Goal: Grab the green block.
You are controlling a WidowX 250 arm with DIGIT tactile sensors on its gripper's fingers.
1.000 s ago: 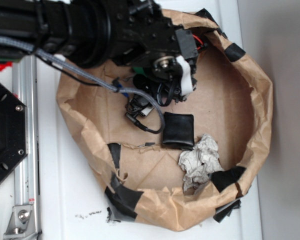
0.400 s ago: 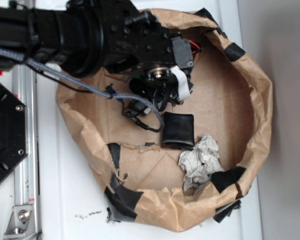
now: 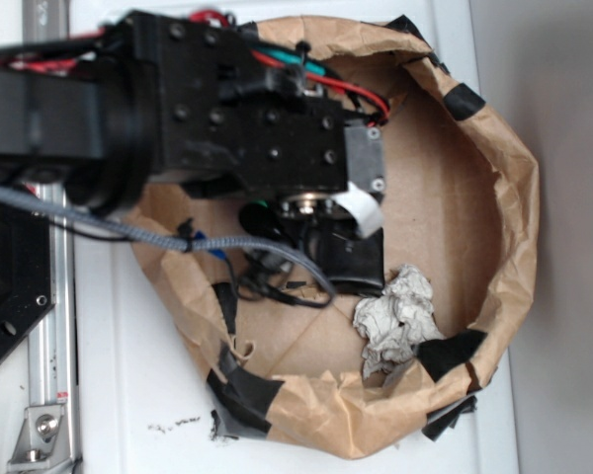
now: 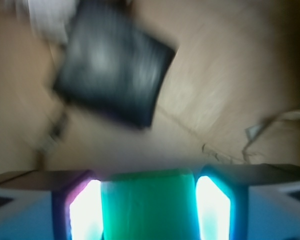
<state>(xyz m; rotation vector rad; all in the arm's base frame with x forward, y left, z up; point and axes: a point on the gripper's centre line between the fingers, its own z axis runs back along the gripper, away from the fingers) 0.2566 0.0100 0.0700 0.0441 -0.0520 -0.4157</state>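
Note:
In the wrist view my gripper is shut on the green block, a bright-green slab that fills the gap between the two glowing fingers. It hangs above the brown paper floor, and the black square pad lies ahead of it, blurred. In the exterior view the arm hides the gripper. Only a sliver of green shows under the wrist, just left of the partly covered black pad.
A brown paper bowl with black tape patches rings the work area. A crumpled grey-white paper wad lies at its lower right. A black plate and a metal rail stand at the left. Cables hang under the arm.
The arm has risen toward the camera and shifted down the image. It now covers part of the black pad. The wrist view is blurred by motion.

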